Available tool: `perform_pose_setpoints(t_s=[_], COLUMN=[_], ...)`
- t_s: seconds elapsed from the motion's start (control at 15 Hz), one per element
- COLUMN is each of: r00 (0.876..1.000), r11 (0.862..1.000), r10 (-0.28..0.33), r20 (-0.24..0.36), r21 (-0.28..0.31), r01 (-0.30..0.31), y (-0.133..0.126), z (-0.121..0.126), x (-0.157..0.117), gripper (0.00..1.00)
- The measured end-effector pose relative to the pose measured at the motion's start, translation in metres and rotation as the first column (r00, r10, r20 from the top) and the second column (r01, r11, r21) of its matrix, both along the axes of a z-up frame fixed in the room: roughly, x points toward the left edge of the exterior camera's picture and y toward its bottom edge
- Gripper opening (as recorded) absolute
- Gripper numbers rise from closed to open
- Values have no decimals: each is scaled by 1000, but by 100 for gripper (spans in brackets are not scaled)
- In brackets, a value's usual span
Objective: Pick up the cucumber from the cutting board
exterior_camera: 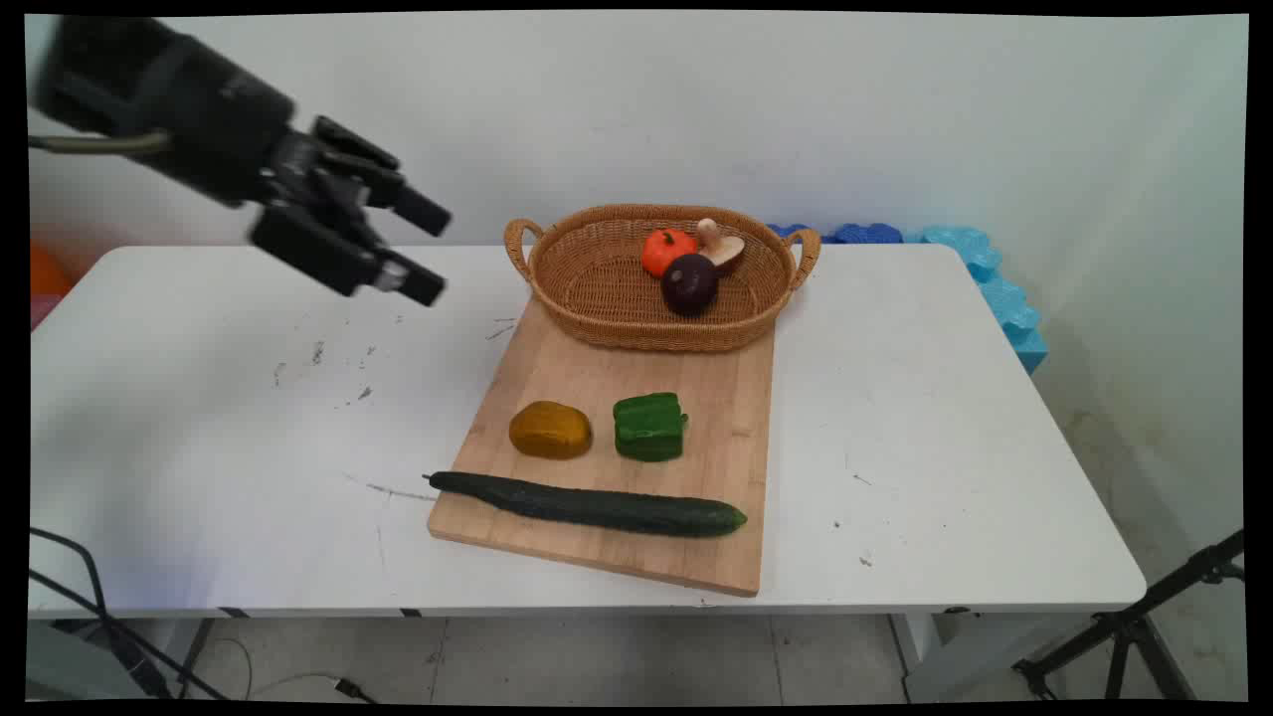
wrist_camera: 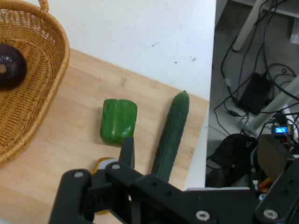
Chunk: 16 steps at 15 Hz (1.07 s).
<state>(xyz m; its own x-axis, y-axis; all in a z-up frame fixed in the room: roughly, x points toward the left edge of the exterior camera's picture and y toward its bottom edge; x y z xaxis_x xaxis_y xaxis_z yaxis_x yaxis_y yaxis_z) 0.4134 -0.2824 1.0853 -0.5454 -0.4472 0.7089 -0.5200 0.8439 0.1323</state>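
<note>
Only the main view shows the basket's orange tomato.

The robot's end effector was all black. It had two fingers with flat, blocky tips. Behind them sat a mesh of black bars and joints, then a thick, round black wrist. A thin grey cable ran along the wrist. In the hand view, small round silver screws dotted the smooth black bars.
</note>
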Motion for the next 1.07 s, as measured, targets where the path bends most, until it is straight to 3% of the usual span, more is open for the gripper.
perform_pose_setpoints(t_s=[0.4, 0.67, 1.07], r00=[996, 985, 966], r11=[999, 996, 995], r10=[-33, -77, -96], r20=[80, 153, 239], r21=[30, 50, 50], r01=[30, 70, 86], y=[-31, -46, -64], z=[-43, -86, -137], x=[-69, -113, -147], gripper=[100, 100, 100])
